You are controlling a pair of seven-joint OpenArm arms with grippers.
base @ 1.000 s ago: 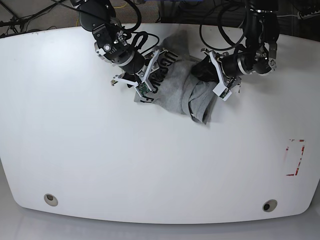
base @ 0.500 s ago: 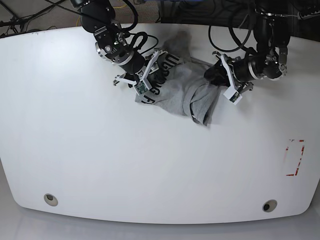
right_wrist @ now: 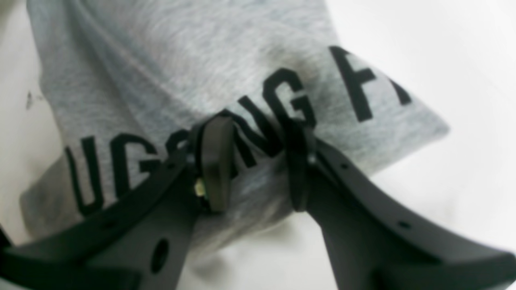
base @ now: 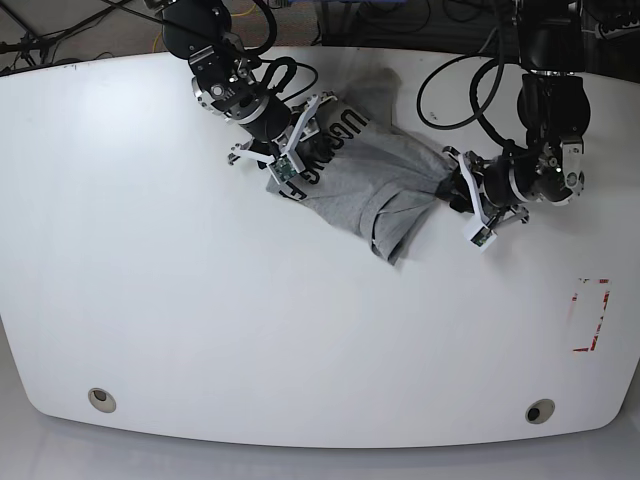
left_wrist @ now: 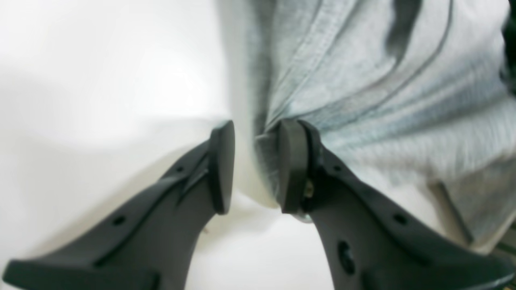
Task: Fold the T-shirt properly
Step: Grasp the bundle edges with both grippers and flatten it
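The heather-grey T-shirt (base: 375, 185) lies bunched at the back middle of the white table (base: 200, 310), with dark block lettering (base: 335, 140) facing up on its left part. My right gripper (base: 290, 165) is at the shirt's left edge. In the right wrist view it (right_wrist: 258, 165) is open over the lettered fabric (right_wrist: 181, 60). My left gripper (base: 455, 190) is at the shirt's right end. In the left wrist view it (left_wrist: 256, 165) is open at the stitched hem (left_wrist: 266, 145), and the cloth (left_wrist: 383, 80) runs away from it in taut creases.
A red rectangle outline (base: 590, 315) is marked on the table near the right edge. Two round holes (base: 100, 400) (base: 540, 411) sit near the front corners. Black cables (base: 450, 80) hang behind the table's far edge.
My left gripper has moved right and toward the front, drawing the shirt's right end out with it. The right gripper shifted slightly toward the back, and the cloth between them is now stretched wider.
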